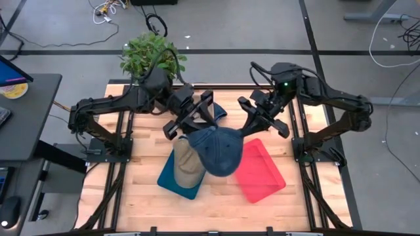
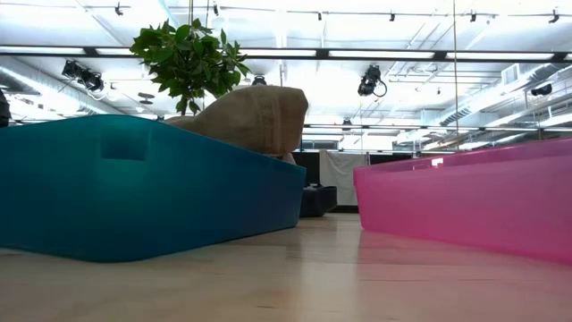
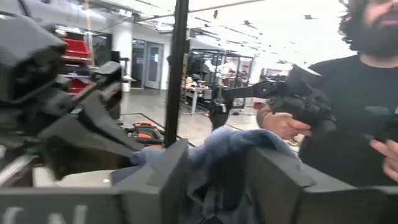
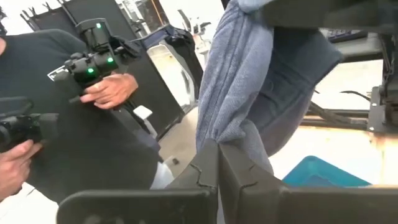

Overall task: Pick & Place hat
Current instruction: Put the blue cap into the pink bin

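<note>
A blue denim hat hangs in the air between both grippers, above the gap between the teal tray and the pink tray. My left gripper is opening on its far left part, and my right gripper is shut on its right edge. A tan hat lies in the teal tray, crown up; in the low view the tan hat rises above the teal wall. The low view does not show the blue hat. My left gripper is letting go of the blue hat's far left part, its two fingers apart around the cloth, coming slantwise from the table's far left. The hat is lifted clear of the table. My right gripper pinches a gathered fold of the hat's right edge between its fingertips, reaching in from the table's far right. The cloth runs on from the fingers in loose folds, clear of the table.
The pink tray lies on the table's right half, the teal tray on its left half. A potted plant stands at the far edge behind my left arm. A person with hand-held controllers stands beyond the table. Bare wood shows toward the near edge.
</note>
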